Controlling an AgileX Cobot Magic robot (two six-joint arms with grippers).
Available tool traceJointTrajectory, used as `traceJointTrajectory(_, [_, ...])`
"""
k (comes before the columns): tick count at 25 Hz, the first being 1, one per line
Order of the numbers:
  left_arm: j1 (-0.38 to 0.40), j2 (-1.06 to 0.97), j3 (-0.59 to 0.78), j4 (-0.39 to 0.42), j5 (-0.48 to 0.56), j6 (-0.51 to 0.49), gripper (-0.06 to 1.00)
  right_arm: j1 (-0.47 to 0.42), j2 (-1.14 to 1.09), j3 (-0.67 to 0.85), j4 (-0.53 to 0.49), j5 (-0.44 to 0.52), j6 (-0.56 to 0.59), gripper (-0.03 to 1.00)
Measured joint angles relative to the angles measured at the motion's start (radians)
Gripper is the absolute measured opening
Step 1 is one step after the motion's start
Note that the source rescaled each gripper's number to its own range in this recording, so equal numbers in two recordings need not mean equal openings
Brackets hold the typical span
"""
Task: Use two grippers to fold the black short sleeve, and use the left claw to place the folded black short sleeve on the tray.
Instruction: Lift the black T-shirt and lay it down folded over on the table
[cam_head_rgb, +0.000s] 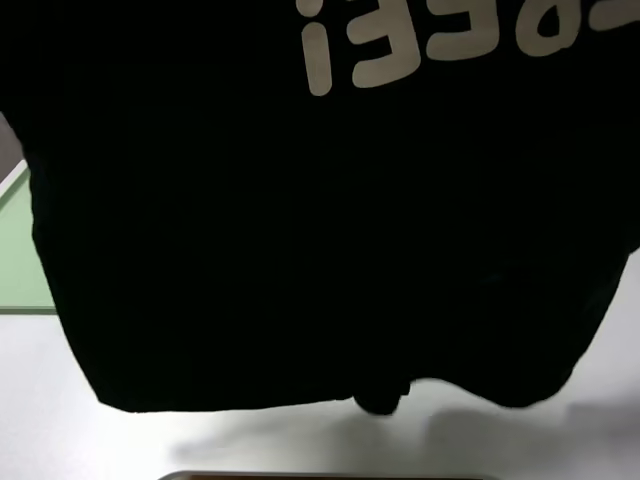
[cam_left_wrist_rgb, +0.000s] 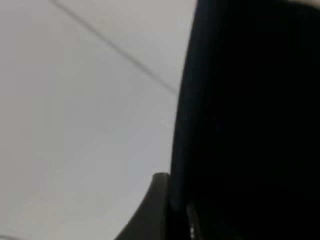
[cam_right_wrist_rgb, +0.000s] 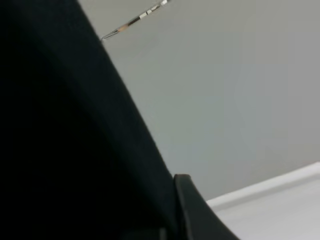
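The black short sleeve hangs raised in front of the exterior high camera and fills most of that view, its pale letters upside down at the top. Its lower hem hangs just above the white table. Both grippers are out of that view. In the left wrist view one finger of my left gripper presses against the black cloth. In the right wrist view one finger of my right gripper lies against the cloth too. Both are shut on the shirt. A strip of the pale-green tray shows at the left edge.
White table surface shows below the hanging hem, with the shirt's shadow on it. A dark strip lies along the table's front edge. The rest of the table is hidden behind the shirt.
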Motion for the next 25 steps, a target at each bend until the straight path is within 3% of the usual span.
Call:
traceJointTrajectory(3, [0.001,0.120,0.000,0.073,-0.037,-0.013,0.00,0.000,0.110,-0.009,-0.054,-0.001,0.028,0.00])
traceJointTrajectory(7, [0.001,0.361,0.000,0.185,-0.124,-0.031,0.00,-0.001,0.380,-0.009,-0.194,-0.005,0.147,0.00])
traceJointTrajectory(8, [0.003,0.420,0.000,0.217,-0.153,-0.034,0.00,-0.007,0.465,-0.009,-0.248,-0.014,0.179,0.00])
traceJointTrajectory(9, [0.009,0.477,0.000,0.242,-0.184,-0.034,0.00,-0.014,0.612,-0.009,-0.373,-0.025,0.263,0.00])
traceJointTrajectory(12, [0.049,0.619,0.000,0.311,-0.282,-0.037,0.00,-0.042,0.805,-0.023,-0.550,-0.046,0.410,0.00])
traceJointTrajectory(19, [0.196,0.782,0.000,0.330,-0.443,0.028,0.00,-0.103,1.096,-0.100,-0.873,-0.138,0.722,0.00])
traceJointTrajectory(25, [0.231,0.795,0.000,0.332,-0.518,0.156,0.00,-0.148,1.181,-0.118,-1.061,-0.223,0.763,0.00])
